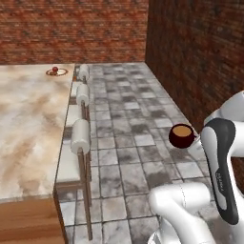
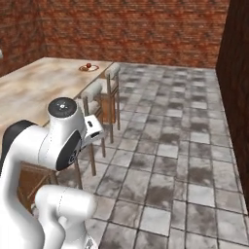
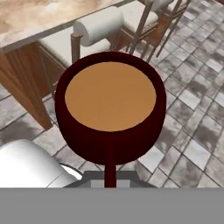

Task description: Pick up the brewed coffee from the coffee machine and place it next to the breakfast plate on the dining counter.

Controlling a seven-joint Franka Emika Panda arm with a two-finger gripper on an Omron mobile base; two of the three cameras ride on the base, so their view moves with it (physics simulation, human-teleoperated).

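Coffee fills the near part of the hand view: the brewed coffee (image 3: pixel 110 107), a dark maroon mug, sits upright right in front of the camera, its brown liquid level and close to the rim. Its handle points down toward the end effector (image 3: pixel 110 179), whose fingers are pressed together on that handle, pinching it. In the left base view the mug (image 1: pixel 181 136) hangs above the grey tiled floor (image 1: pixel 128 119), beside the arm's dark-jointed upper link (image 1: pixel 221 167) and well apart from the dining worktop.

Beyond the mug, toward the dining worktop, stands a row of wooden stools with cream cushions. The nearest stool (image 1: pixel 80 143) is tucked against the worktop's long edge, its rolled cream backrest (image 3: pixel 98 24) showing just past the mug's rim in the hand view. Further stools (image 1: pixel 83 93) line the same edge, each farther from the mug.

The dining worktop (image 1: pixel 28 124) itself is a beige-and-white marble slab on a wooden base, running away from the mug. At its far end, near the corner and well apart from the mug, lies the breakfast plate (image 1: pixel 56 72), white with a red rim, carrying a small red fruit (image 2: pixel 88 65). Behind everything rise red brick walls (image 1: pixel 71 28).
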